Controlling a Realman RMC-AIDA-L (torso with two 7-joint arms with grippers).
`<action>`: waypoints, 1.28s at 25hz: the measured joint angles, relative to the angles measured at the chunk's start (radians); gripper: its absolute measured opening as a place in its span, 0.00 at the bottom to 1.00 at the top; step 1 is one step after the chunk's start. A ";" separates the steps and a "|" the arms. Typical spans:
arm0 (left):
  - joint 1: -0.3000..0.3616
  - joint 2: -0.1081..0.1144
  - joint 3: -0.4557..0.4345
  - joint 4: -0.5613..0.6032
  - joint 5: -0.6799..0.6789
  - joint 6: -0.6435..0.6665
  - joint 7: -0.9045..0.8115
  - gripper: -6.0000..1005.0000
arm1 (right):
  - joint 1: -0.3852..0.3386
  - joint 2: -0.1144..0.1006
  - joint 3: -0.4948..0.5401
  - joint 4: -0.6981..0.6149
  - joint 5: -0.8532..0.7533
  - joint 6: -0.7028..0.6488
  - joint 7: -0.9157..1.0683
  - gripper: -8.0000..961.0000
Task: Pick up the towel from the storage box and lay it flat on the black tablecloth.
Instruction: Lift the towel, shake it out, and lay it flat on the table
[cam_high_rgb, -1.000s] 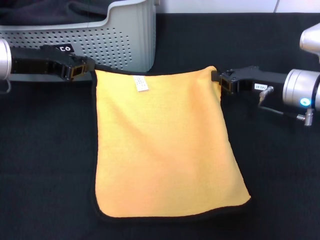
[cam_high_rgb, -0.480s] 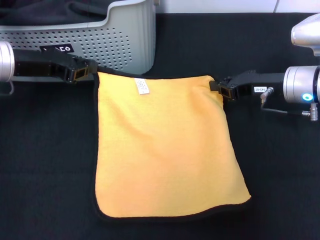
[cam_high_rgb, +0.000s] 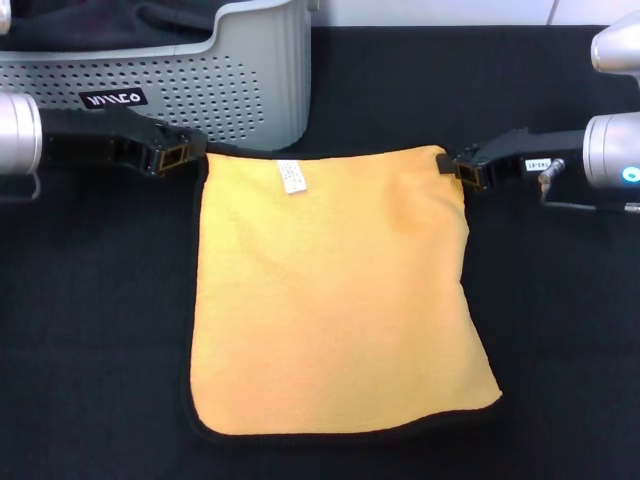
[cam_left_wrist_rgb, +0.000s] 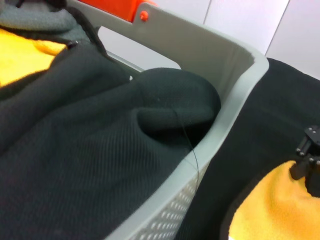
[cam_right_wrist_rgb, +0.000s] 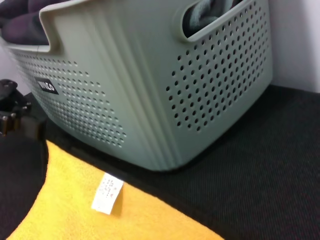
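Observation:
The towel (cam_high_rgb: 335, 300) lies orange-yellow side up on the black tablecloth (cam_high_rgb: 90, 300), with its black trim around the edge and a small white label (cam_high_rgb: 290, 176) near the far edge. My left gripper (cam_high_rgb: 195, 156) is shut on the towel's far left corner. My right gripper (cam_high_rgb: 448, 165) is shut on the far right corner. The far edge runs straight between them. The light grey storage box (cam_high_rgb: 240, 90) stands just behind the left corner. The right wrist view shows the box (cam_right_wrist_rgb: 150, 90), the towel (cam_right_wrist_rgb: 75, 205) and the left gripper (cam_right_wrist_rgb: 15, 117).
Bunched dark fabric (cam_left_wrist_rgb: 90, 150) fills the storage box, with a bit of orange-yellow cloth (cam_left_wrist_rgb: 20, 57) beside it. The left wrist view also shows the towel (cam_left_wrist_rgb: 265, 205) and the right gripper (cam_left_wrist_rgb: 310, 150). A pale wall rises behind the table.
Both grippers have shifted to the right and slightly toward me, carrying the towel's far edge with them. That edge now lies lower and straighter; the near edge has stayed put.

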 joint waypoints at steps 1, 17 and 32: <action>0.000 -0.002 -0.001 -0.003 0.000 -0.002 0.003 0.10 | 0.003 -0.002 0.000 0.000 -0.001 0.000 0.001 0.12; 0.003 -0.025 -0.006 -0.020 -0.003 -0.038 0.044 0.10 | 0.021 -0.013 0.003 0.000 -0.085 0.014 0.044 0.13; 0.011 -0.026 -0.002 -0.025 -0.002 -0.052 0.043 0.11 | 0.024 -0.013 0.005 0.000 -0.086 0.009 0.048 0.14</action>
